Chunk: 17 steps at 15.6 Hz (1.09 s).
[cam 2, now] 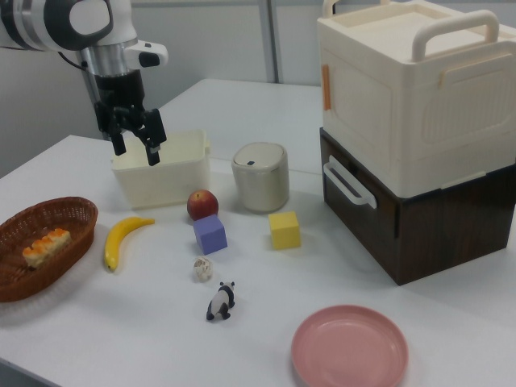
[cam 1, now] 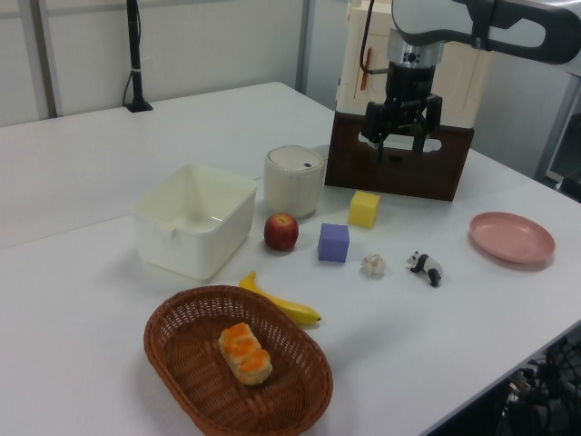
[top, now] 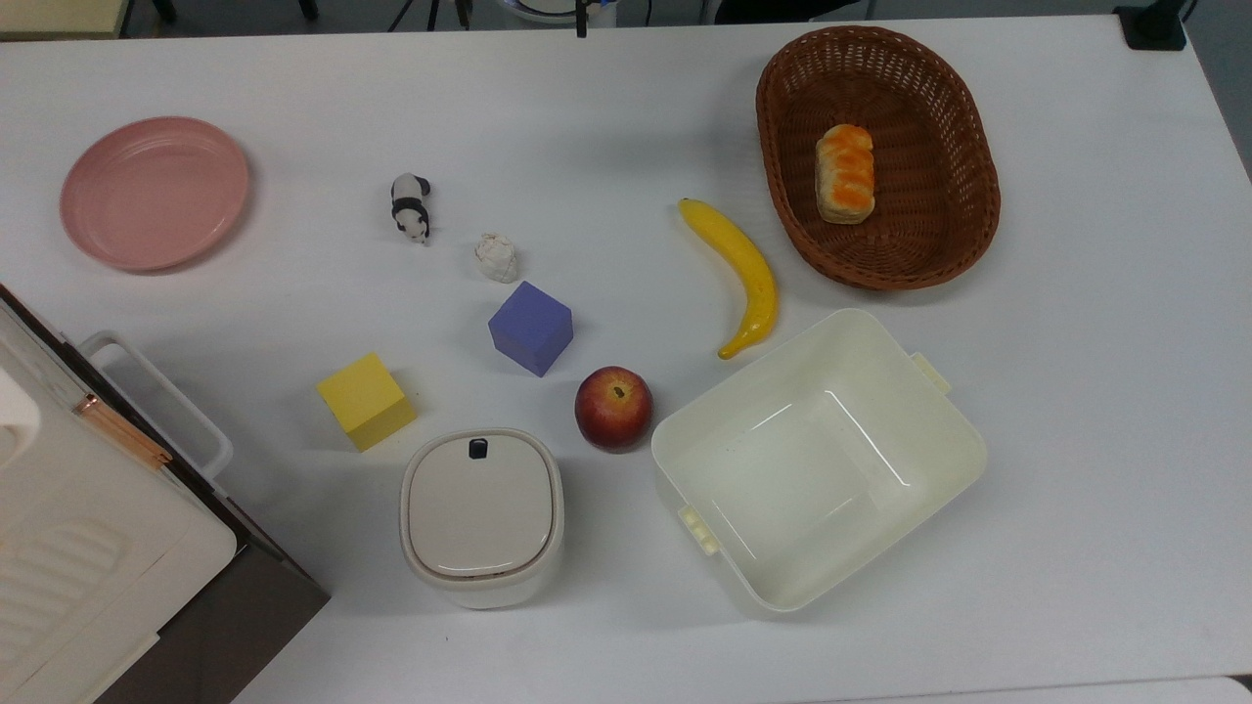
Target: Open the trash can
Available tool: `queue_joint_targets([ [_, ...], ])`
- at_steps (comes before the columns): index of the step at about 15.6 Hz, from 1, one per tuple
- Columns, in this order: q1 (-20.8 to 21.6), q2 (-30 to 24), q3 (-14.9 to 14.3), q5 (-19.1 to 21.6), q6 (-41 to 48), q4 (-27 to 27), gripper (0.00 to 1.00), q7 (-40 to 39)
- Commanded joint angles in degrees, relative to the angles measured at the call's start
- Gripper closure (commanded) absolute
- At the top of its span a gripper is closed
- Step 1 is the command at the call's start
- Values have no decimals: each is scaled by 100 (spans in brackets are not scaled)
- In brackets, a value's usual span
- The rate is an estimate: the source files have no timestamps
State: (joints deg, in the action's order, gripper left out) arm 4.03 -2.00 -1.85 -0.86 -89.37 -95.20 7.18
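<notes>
The trash can [top: 481, 516] is a small off-white rounded bin near the table's front edge in the top view. Its beige-grey lid lies shut, with the black button [top: 478, 448] at the lid's far edge. The can [cam 1: 293, 180] also stands between the cream tub and the brown box in the left view, and the can [cam 2: 260, 176] is beside the apple in the right view. My gripper [cam 1: 400, 145] hangs open and empty well above the table, apart from the can. In the right view the gripper [cam 2: 135, 150] is up and to the left of the can.
A red apple [top: 613, 408] and a yellow cube [top: 366, 401] flank the can closely. A cream tub [top: 817, 460] stands to the top view's right, and a stacked cream and brown box [top: 88, 548] to its left. Purple cube [top: 531, 328], banana [top: 740, 276], basket [top: 963, 210] and pink plate [top: 154, 192] lie farther off.
</notes>
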Motion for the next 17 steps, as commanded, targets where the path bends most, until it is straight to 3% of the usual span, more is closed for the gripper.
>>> queue_joint_targets([
  [1, -69, -90, -9, 95, 25, -78, 0, -94],
  [9, -122, -63, -79, 113, 420, -8, 0, -103],
  [16, -175, -99, -26, 95, 211, -78, 1, -129],
  [17, -175, -99, -26, 95, 131, -96, 29, -164],
])
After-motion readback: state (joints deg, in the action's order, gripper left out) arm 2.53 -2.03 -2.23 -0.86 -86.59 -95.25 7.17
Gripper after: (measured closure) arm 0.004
